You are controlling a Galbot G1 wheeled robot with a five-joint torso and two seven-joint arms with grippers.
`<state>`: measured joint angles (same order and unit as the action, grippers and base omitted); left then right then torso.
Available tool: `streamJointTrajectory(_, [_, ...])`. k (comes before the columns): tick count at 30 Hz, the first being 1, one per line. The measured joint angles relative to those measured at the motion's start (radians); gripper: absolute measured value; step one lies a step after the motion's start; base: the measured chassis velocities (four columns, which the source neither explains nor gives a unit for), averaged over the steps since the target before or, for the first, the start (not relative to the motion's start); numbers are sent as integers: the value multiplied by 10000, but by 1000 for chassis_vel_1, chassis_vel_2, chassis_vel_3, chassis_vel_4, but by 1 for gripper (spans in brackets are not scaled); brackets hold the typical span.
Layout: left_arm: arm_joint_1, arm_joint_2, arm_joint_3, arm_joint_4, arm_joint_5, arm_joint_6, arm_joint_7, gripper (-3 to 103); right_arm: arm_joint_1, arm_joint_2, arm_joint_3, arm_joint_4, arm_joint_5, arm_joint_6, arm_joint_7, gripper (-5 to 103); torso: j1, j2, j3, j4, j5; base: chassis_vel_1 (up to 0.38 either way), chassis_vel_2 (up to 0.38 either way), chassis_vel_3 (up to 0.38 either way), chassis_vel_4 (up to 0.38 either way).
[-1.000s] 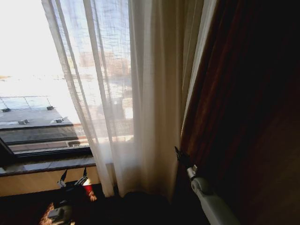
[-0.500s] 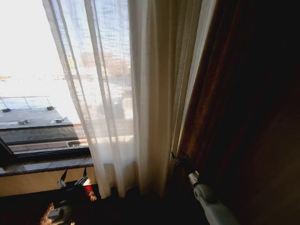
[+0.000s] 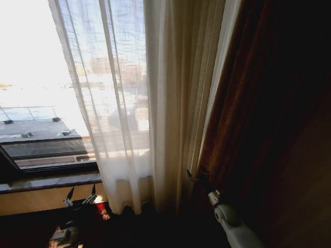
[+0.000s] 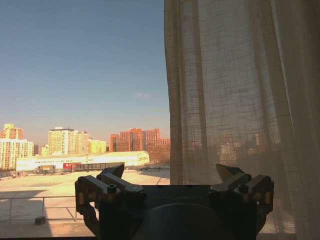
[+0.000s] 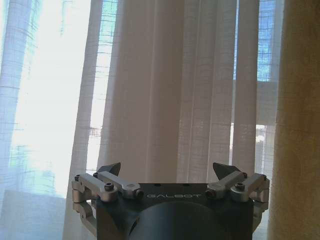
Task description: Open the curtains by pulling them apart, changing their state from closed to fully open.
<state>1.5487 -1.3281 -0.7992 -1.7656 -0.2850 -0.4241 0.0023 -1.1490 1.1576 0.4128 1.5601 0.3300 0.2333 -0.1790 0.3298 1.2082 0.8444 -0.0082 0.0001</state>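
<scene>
Head view shows the curtains (image 3: 155, 103) hanging down the middle of the frame, sheer cream fabric in vertical pleats, bunched tighter toward the right where they meet a dark reddish drape (image 3: 248, 113) that fills the right side. Left of the curtains' edge the window is uncovered, with bright sky in the upper left and a rooftop below it, above a window sill (image 3: 46, 182) that crosses the lower left.

The right gripper (image 3: 197, 174) sits in the lower centre-right of the frame, at the seam between the pale pleats and the dark drape, its white arm running down to the bottom edge. In the right wrist view the right gripper (image 5: 167, 172) has its fingers spread wide with nothing between them, and pleated fabric (image 5: 165, 85) hangs just ahead of the tips.

The left gripper (image 3: 81, 198) is low in the lower left of the head view, below the sill and left of the curtain hem. The left wrist view shows the left gripper (image 4: 172, 175) with its fingers wide apart and empty; the curtain (image 4: 240, 100) covers the right half of that frame, while open sky and distant buildings (image 4: 75, 145) take the left half.
</scene>
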Motion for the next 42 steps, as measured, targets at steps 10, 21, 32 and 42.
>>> streamJointTrajectory(10, [0, 0, -3, 0, 0, 0, 0, 100, 36, 72, -31, -70, -126, 57, -202, 100, -6, 3, -2, 3, -4, 302, 198, -301, -209])
streamJointTrajectory(21, [0, 0, -3, 0, 0, 0, 0, 100, 143, 113, -98, -204, -153, 145, -308, 100, 0, 0, 0, 1, -1, 334, 354, -328, -345])
streamJointTrajectory(32, [0, 0, -3, 0, 0, 0, 0, 100, 157, 174, -171, -284, -145, 168, -383, 100, 0, 0, 0, 1, -2, 359, 358, -368, -356])
streamJointTrajectory(42, [0, 0, -5, 1, 0, 0, -2, 100, 294, 281, -374, -362, -129, 283, -10, 100, 0, -1, 0, 7, -4, 317, 311, -319, -308])
